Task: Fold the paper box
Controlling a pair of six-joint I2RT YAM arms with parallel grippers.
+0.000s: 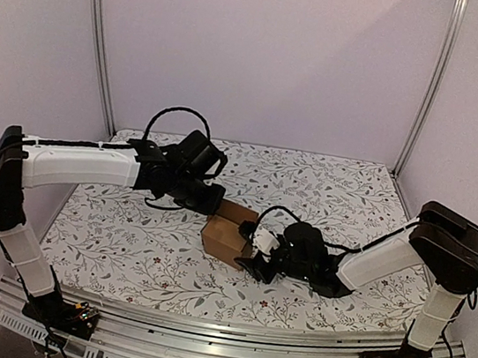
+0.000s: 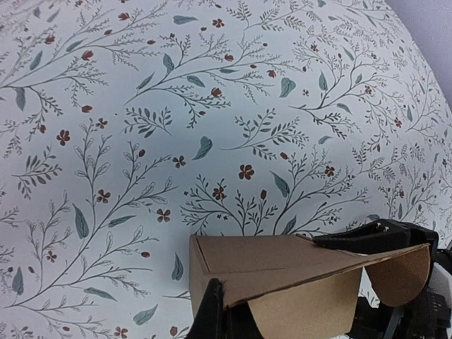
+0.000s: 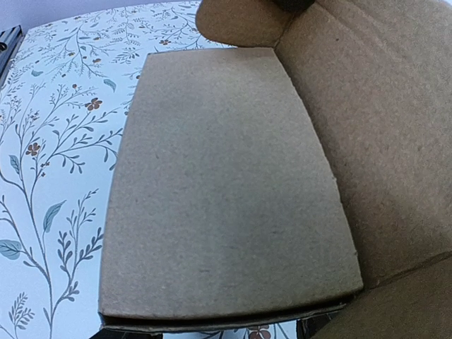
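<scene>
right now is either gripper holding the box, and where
The left gripper is pinched shut on the paper box at a flap edge; whether the right gripper grips it cannot be told.

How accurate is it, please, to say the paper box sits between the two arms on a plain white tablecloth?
Not quite: the top external view shows the tablecloth is printed with leaves and small flowers, not plain. The paper box sits where you say.

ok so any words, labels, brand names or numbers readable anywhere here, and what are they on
None can be read.
The paper box is plain brown cardboard, with no print on any face that shows.
The tablecloth has only a leaf and flower pattern.
The left arm and right arm show no legible marking.
</scene>
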